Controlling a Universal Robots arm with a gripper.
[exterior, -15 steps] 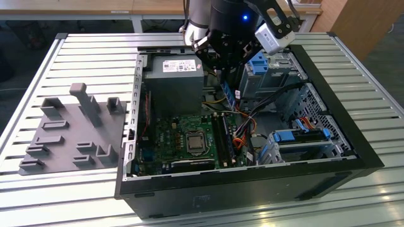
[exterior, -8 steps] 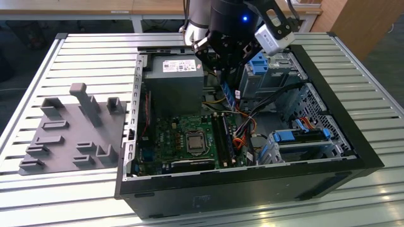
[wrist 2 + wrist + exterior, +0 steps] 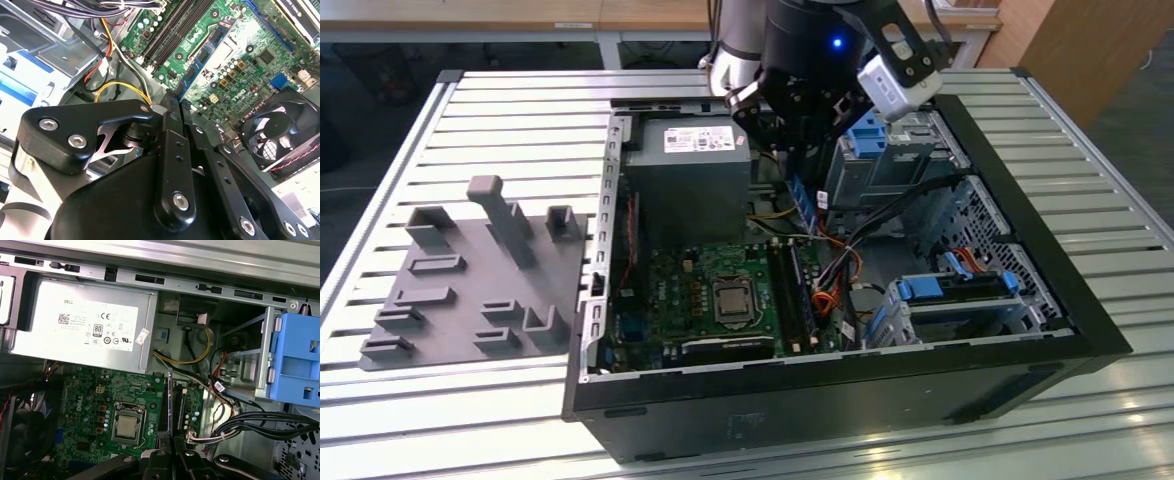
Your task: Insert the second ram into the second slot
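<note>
Grips the ram (image 3: pixel 171 405) tight in the gripper (image 3: pixel 173 454), clamped from both sides. Holds it thin edge on in the first wrist view, sticking straight out past the fingertips. Hangs in the air over the open case (image 3: pixel 854 390), with the ram not yet in a slot. Points down at the green board (image 3: pixel 90 405), below the gripper. Lines the ram up the same way as the long dark slots (image 3: pixel 162 412) under it. Sits close to the grey power box (image 3: pixel 687 170) and a blue bracket (image 3: pixel 300 360), one on each side of the gripper. Leaves a grey block (image 3: pixel 467 290) far off on the slatted worktop (image 3: pixel 520 110), to the exterior view's left of the gripper.
</note>
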